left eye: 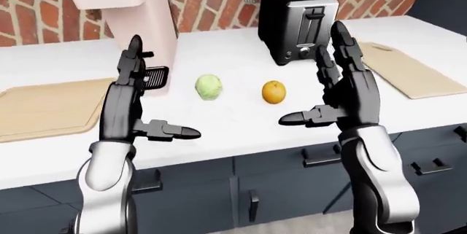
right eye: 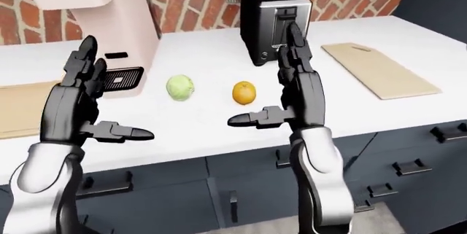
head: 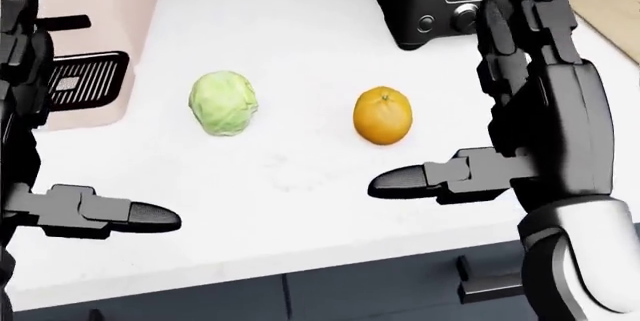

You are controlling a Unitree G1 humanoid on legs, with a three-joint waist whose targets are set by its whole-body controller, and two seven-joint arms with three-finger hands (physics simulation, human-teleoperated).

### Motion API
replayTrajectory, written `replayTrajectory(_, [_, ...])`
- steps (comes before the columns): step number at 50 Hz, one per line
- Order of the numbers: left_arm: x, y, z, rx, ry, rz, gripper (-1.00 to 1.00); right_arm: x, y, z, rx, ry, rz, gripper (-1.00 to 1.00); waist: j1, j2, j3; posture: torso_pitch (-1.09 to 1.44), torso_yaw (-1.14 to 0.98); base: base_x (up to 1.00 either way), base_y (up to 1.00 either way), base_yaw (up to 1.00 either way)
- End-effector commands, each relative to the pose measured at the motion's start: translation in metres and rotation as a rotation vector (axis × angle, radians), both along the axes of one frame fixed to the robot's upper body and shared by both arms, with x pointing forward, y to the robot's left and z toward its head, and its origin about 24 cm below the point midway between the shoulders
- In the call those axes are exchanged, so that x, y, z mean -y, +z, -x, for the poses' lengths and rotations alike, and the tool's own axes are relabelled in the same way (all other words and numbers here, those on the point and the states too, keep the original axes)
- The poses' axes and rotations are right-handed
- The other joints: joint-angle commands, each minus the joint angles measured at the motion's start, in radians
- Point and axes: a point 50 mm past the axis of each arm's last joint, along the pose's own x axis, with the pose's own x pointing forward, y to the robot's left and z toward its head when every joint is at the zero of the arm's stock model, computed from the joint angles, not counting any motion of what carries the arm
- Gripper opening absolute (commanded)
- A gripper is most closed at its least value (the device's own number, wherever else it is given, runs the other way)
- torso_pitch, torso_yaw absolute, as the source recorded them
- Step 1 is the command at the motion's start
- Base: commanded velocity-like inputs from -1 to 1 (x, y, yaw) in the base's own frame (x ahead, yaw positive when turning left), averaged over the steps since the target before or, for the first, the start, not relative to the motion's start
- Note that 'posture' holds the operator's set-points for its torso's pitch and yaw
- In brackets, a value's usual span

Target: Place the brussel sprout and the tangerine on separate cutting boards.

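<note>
Both hands' fingers are spread wide, empty. The tangerine [head: 382, 115] looks light, firm and prone to rolling; grip its sides. The brussel sprout [head: 223, 103] likewise.

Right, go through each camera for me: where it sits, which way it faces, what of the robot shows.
Head view: on the head, tilted down at the white counter; brussel sprout, tangerine, both open hands.
Left-eye view: on the head, looking ahead and wider; left hand, right hand, forearms, toaster, both cutting boards.
Right-eye view: same pair, nearly the same picture.
All three share the sprout and tangerine lying between the hands.
</note>
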Motion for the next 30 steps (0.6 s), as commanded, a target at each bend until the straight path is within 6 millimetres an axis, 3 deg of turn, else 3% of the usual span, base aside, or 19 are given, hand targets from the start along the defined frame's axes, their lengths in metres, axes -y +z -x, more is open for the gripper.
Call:
replayTrajectory(1, [-0.0015,0.006,0.0017,0.038,0.014,-0.005,1.0,-0.0026,0.0062,0.0024,0.038,0.029,-0.027,1.0,-0.004,-0.003,-0.02,0.0,0.0,0.0,0.0,0.0])
replayTrajectory(6, [-0.0016,0.0056,0.0015,0.037,0.014,-0.005,1.0,-0.0035,0.0013,0.0013,0.034,0.029,-0.008,1.0,0.011,-0.068,-0.016,0.0,0.0,0.0,0.0,0.0])
replayTrajectory(10, [-0.0018,0.0046,0.0015,0.035,0.015,-0.007,1.0,-0.0038,0.004,0.0027,0.052,0.028,0.022,1.0,0.021,-0.07,-0.035,0.0,0.0,0.0,0.0,0.0])
replayTrajectory(11, [-0.0019,0.0049,0.0018,0.037,0.015,-0.006,1.0,-0.0038,0.0046,0.0027,0.053,0.02,0.029,1.0,0.027,-0.064,-0.05,0.0,0.0,0.0,0.0,0.16])
replayTrajectory(13, [-0.0015,0.0053,0.002,0.037,0.014,-0.006,1.0,-0.0042,0.0041,0.0029,0.053,0.024,0.028,1.0,0.033,-0.063,-0.034,0.0,0.0,0.0,0.0,0.34])
replayTrajectory(25, [-0.0025,0.0033,0.0031,0.034,0.02,-0.011,1.0,-0.0024,0.0011,0.0013,0.047,0.013,0.031,1.0,0.045,-0.077,-0.024,0.0,0.0,0.0,0.0,0.45])
replayTrajectory(30, [-0.0026,0.0027,0.002,0.033,0.021,-0.011,1.0,-0.002,0.001,0.0018,0.047,0.013,0.034,1.0,0.045,-0.053,-0.022,0.0,0.0,0.0,0.0,0.5])
